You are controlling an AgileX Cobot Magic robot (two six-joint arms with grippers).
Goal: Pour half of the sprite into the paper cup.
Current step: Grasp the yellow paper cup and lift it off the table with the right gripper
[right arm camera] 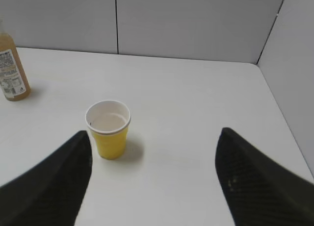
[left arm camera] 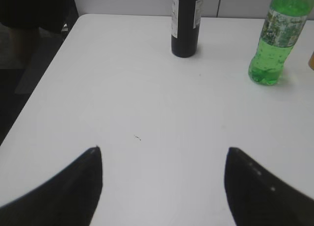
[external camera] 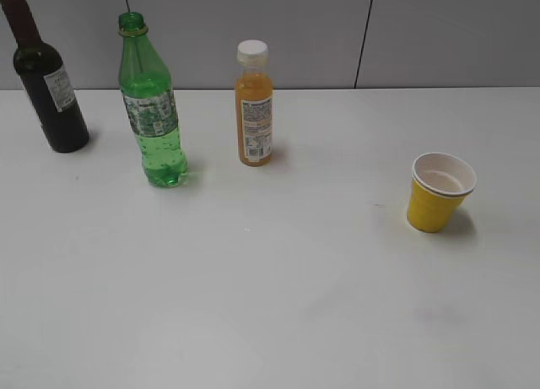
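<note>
The sprite bottle (external camera: 152, 110) stands upright and capped at the back left of the white table, with green liquid low in it; it also shows in the left wrist view (left arm camera: 274, 44). The yellow paper cup (external camera: 439, 191) stands upright at the right; it also shows in the right wrist view (right arm camera: 109, 129). My left gripper (left arm camera: 162, 152) is open and empty, well short of the sprite bottle. My right gripper (right arm camera: 154, 138) is open and empty, the cup just ahead of its left finger. Neither gripper shows in the exterior view.
A dark wine bottle (external camera: 46, 81) stands at the far back left, also in the left wrist view (left arm camera: 186, 22). An orange juice bottle (external camera: 254, 106) with a white cap stands between sprite and cup, also in the right wrist view (right arm camera: 11, 71). Grey wall panels stand behind the table.
</note>
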